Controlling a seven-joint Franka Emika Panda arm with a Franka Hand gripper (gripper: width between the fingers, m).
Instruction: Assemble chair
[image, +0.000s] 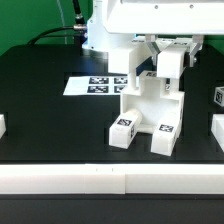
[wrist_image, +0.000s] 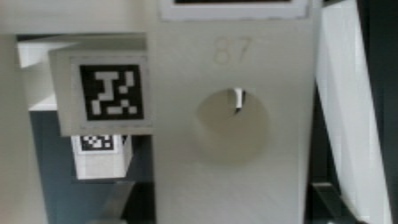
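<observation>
Presently, the hand (image: 171, 50) holds the two-pronged chair back level, apparently aligned for seating into the partly built chair (image: 148, 108) below.

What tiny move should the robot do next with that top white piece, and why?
Probably lower the chair back into place: the gripper looks shut on it, level above the chair, so seating it firmly seems next.

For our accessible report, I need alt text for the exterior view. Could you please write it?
A partly assembled white chair stands on a black table, with the robot's hand at its top part. A marker board lies behind it, on the exterior view's left.
</observation>
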